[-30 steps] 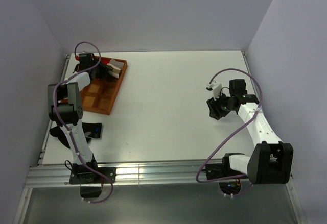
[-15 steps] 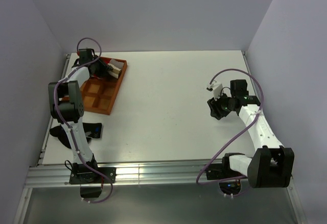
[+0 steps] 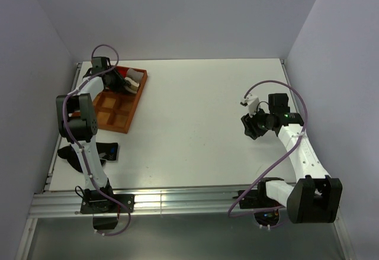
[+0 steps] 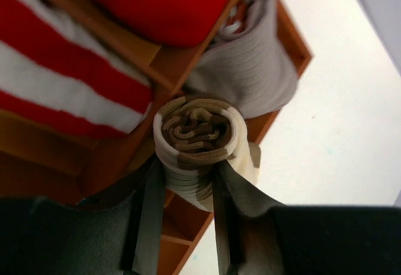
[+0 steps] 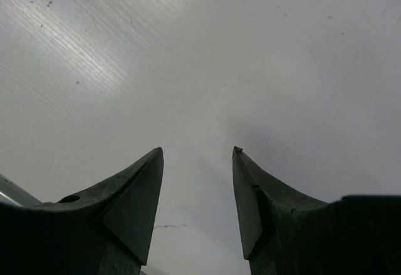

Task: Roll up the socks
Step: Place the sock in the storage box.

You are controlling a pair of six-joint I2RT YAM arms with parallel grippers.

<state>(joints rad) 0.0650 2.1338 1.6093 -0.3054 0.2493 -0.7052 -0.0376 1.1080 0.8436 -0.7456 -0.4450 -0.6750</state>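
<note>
Over the wooden tray (image 3: 120,115) at the far left of the table (image 3: 195,112), your left gripper (image 4: 186,184) is clamped on the brown-and-tan sock (image 4: 194,128), which is rolled into a tight spiral facing the wrist camera. Just beside it, the red-and-white sock (image 4: 56,81) lies in the tray, with grey fabric (image 4: 254,68) nearby. Well apart on the right, your right gripper (image 5: 197,162) hangs above the tabletop, jaws parted and holding nothing.

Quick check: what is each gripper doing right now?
Left gripper: shut on the rolled brown-and-tan sock, over the wooden tray.
Right gripper: open, holding nothing, above the table.
</note>
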